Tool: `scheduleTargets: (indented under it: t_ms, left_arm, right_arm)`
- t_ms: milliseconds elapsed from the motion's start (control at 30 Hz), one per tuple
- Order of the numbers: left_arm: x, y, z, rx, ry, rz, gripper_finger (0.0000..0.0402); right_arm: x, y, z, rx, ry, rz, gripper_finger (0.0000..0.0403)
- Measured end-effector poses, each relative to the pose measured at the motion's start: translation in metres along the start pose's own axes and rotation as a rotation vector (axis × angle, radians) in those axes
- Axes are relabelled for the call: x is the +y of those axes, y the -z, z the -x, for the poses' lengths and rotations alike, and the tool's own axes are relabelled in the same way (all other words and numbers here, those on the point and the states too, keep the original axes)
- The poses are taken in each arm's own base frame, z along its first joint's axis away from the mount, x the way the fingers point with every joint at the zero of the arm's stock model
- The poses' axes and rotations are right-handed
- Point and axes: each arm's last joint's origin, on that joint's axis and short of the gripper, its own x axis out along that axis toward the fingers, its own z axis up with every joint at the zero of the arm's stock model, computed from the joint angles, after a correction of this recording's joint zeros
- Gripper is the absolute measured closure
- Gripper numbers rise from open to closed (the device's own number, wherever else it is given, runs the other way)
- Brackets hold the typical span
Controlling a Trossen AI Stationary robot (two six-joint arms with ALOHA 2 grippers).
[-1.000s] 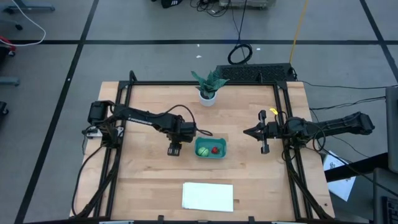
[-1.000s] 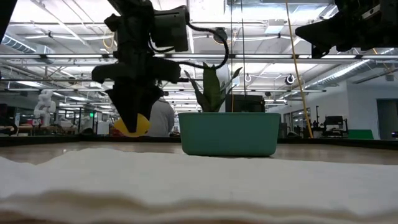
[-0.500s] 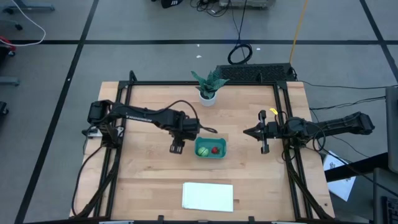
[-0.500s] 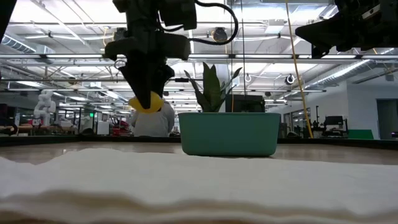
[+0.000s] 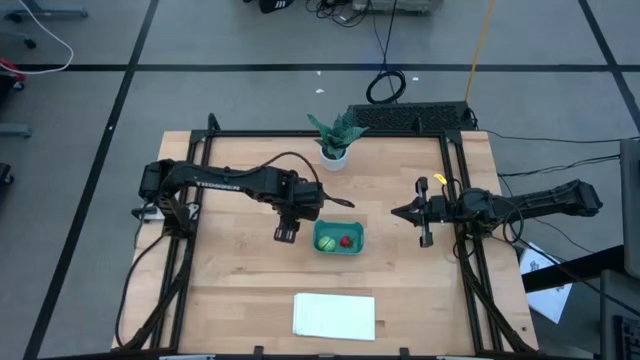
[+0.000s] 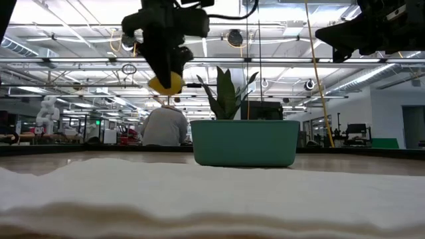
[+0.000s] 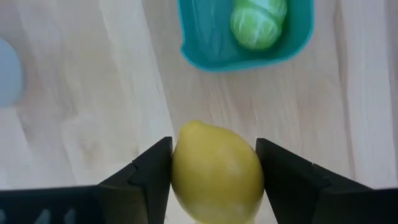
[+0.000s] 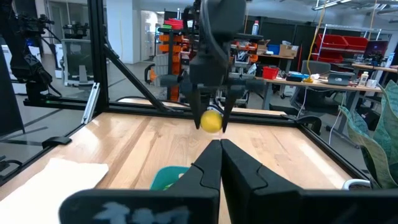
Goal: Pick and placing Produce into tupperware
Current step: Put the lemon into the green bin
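Note:
My left gripper (image 7: 213, 149) hangs above the table just left of the teal tub (image 5: 352, 248) and is shut on the yellow lemon (image 6: 166, 83). In the high view the arm hides the lemon. The tub rests by its base on the wood and holds the green round piece (image 5: 326, 241) and the red piece (image 5: 346, 240). The left wrist view shows the tub's corner (image 7: 205, 56) and the green piece (image 7: 258, 22) ahead of the lemon. My right gripper (image 5: 400, 212) hovers over the table's right side, shut and holding nothing. My left gripper pinches the lemon (image 7: 216, 171) between its two fingers, one finger (image 7: 152, 171) on each side of its middle. The fingers come from above, pointing down. The lemon is lifted clear of the table, about level with the tub's rim or higher.
A leafy plant in a white pot (image 5: 335, 140) stands near the far edge. A flat white sheet (image 5: 334, 315) lies at the near edge. Black frame rails (image 5: 190, 200) run along both sides. A person (image 6: 163, 126) shows in the room beyond the table.
My left gripper has risen steadily with the lemon, from just above the table to well above the tub's rim, and has drifted a little toward the tub. It has stayed shut on the lemon. The right arm has kept still.

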Motion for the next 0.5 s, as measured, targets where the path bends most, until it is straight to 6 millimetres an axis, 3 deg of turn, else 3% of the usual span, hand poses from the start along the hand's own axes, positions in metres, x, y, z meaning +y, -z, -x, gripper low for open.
scheduleTargets:
  t_ms: [300, 500]
  left_arm:
    - [0.001, 0.007, 0.037, -0.047, -0.054, -0.027, 0.0189]
    - [0.005, 0.023, 0.079, -0.173, -0.102, 0.011, 0.0188]
  right_arm:
    - [0.000, 0.000, 0.000, 0.004, 0.000, 0.000, 0.0403]
    - [0.000, 0.001, -0.001, 0.010, -0.001, 0.000, 0.0403]
